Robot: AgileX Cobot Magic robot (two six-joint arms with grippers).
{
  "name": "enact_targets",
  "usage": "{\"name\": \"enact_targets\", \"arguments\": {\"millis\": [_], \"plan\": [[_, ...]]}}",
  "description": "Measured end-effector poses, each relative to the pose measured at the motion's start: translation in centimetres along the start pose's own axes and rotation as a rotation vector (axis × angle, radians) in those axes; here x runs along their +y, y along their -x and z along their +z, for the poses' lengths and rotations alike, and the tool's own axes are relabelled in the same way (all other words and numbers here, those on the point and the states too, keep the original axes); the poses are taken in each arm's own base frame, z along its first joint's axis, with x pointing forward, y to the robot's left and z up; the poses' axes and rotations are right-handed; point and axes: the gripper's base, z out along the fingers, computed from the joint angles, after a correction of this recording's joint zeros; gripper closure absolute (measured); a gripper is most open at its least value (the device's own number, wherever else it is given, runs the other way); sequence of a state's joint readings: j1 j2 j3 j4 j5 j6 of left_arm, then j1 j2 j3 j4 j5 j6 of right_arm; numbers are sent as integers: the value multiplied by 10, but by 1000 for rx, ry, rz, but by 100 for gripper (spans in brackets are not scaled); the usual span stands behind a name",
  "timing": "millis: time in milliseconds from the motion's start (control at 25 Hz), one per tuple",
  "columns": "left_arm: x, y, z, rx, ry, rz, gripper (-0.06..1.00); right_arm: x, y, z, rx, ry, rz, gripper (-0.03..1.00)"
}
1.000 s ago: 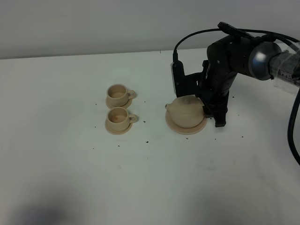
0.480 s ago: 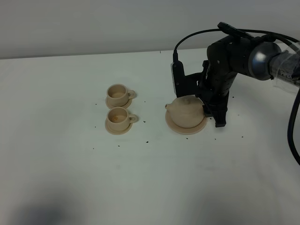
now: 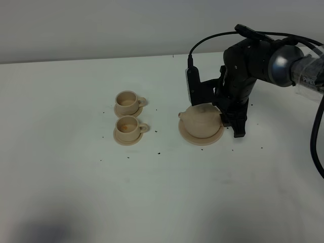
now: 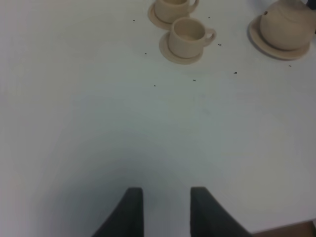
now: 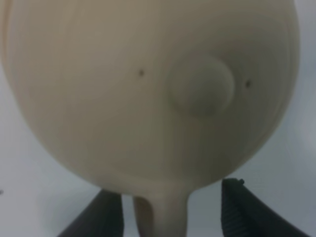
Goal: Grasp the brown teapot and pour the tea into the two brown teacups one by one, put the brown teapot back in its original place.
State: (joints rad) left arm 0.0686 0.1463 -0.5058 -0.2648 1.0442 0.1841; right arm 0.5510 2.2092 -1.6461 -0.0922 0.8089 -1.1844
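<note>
The brown teapot [image 3: 200, 123] sits on its wide saucer, the original place [image 3: 195, 139], right of the table's middle. My right gripper [image 3: 228, 124] is down at the pot's right side. In the right wrist view its fingers [image 5: 101, 215] stand on either side of the loop handle [image 5: 158, 215] with gaps showing, so it is open. The two brown teacups [image 3: 126, 101] [image 3: 126, 126] stand on small saucers to the left, one behind the other. My left gripper [image 4: 166, 197] hovers open and empty over bare table, well short of the nearer cup [image 4: 187, 33].
Small dark specks [image 3: 159, 151] lie scattered on the white table [image 3: 76, 177] around the cups and pot. The right arm's black cable [image 3: 212, 38] loops above the pot. A grey wall runs along the table's far edge.
The right gripper's jaws have narrowed slightly around the teapot handle. The teapot, the cups and the left arm have not moved.
</note>
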Motion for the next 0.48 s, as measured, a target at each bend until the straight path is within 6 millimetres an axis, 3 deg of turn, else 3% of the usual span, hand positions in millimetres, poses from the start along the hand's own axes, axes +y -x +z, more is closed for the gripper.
{"name": "enact_targets", "arguments": {"millis": [480], "plan": [[0,0,0,0,0,0,69,-1,5,-12,7,-24,-24,52]]}}
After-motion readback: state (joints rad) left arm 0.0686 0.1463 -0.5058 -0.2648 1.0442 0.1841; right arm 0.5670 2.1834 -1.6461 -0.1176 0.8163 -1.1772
